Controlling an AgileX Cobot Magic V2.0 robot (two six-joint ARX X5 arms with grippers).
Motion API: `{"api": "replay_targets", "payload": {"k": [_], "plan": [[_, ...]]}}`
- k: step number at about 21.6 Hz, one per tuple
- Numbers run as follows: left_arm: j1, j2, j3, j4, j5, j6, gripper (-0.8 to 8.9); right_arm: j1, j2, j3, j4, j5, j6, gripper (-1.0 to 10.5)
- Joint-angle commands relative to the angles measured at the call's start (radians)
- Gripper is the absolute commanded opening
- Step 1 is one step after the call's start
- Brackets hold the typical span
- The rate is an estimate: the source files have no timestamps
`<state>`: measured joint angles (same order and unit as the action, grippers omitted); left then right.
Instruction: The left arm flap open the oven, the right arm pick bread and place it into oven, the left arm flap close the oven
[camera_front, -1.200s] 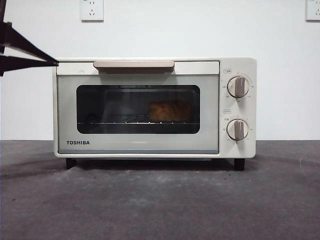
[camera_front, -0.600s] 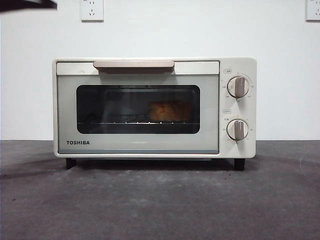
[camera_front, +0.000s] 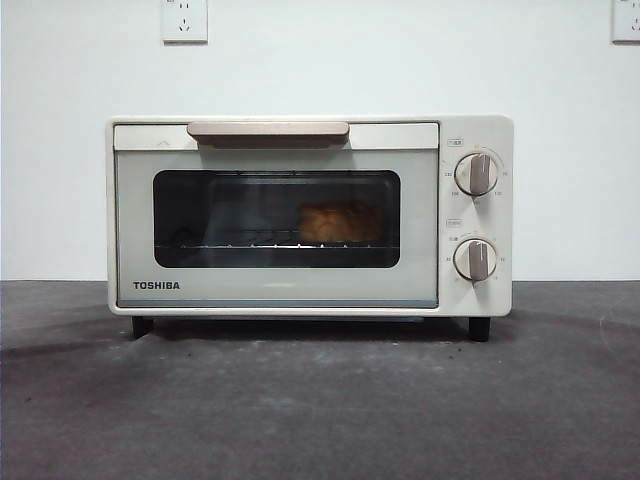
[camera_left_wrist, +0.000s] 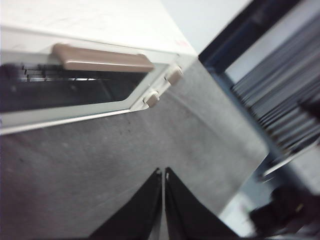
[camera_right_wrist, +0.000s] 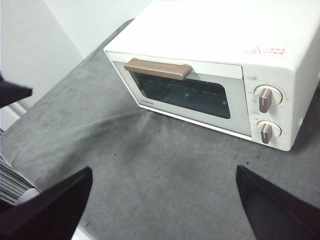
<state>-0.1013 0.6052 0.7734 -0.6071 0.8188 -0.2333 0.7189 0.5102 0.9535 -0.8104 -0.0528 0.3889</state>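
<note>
The cream-white oven (camera_front: 300, 215) stands on the grey table with its door closed and its beige handle (camera_front: 268, 130) on top. Through the dark glass the golden bread (camera_front: 338, 222) lies on the rack, right of centre. Neither gripper shows in the front view. My left gripper (camera_left_wrist: 163, 173) is shut with nothing in it, hovering over bare table in front of the oven (camera_left_wrist: 75, 30), off its left side. My right gripper (camera_right_wrist: 164, 170) is wide open and empty, high above the table in front of the oven (camera_right_wrist: 215, 55).
Two knobs (camera_front: 476, 173) sit on the oven's right panel. Wall sockets (camera_front: 184, 20) hang behind it. The table's edge (camera_left_wrist: 250, 165) and a slatted dark structure (camera_left_wrist: 280, 110) lie beyond the oven's right side. The other arm's black tip (camera_right_wrist: 11, 93) shows at the table's left.
The black gripper tip at the front view's upper left corner has risen and left the picture. Oven and bread have not moved.
</note>
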Motion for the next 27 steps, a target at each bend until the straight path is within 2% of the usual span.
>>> {"api": "replay_targets", "payload": {"k": [1, 7, 13, 15, 16, 17, 27], "plan": [[-0.009, -0.046, 0.02, -0.041, -0.03, 0.185, 0.15, 0.008, 0.003, 0.019, 0.011, 0.001, -0.016, 4.6], [-0.01, -0.11, 0.02, -0.098, -0.149, 0.241, 0.15, 0.008, 0.003, 0.019, 0.002, 0.0, -0.016, 4.6], [-0.01, -0.115, 0.02, -0.103, -0.166, 0.278, 0.15, 0.008, 0.004, 0.019, 0.002, 0.001, -0.058, 4.4], [-0.01, -0.115, 0.02, -0.104, -0.168, 0.278, 0.16, 0.008, 0.004, 0.019, 0.0, -0.003, -0.058, 2.0], [-0.01, -0.116, 0.02, -0.104, -0.168, 0.278, 0.16, 0.008, 0.004, 0.019, -0.003, -0.002, -0.058, -0.1], [-0.01, -0.117, 0.02, -0.104, -0.167, 0.277, 0.16, 0.008, 0.004, 0.019, -0.005, -0.002, -0.063, 0.2], [-0.01, -0.118, 0.02, -0.104, -0.167, 0.277, 0.16, 0.008, 0.003, 0.019, 0.034, 0.001, -0.083, 0.2]]}}
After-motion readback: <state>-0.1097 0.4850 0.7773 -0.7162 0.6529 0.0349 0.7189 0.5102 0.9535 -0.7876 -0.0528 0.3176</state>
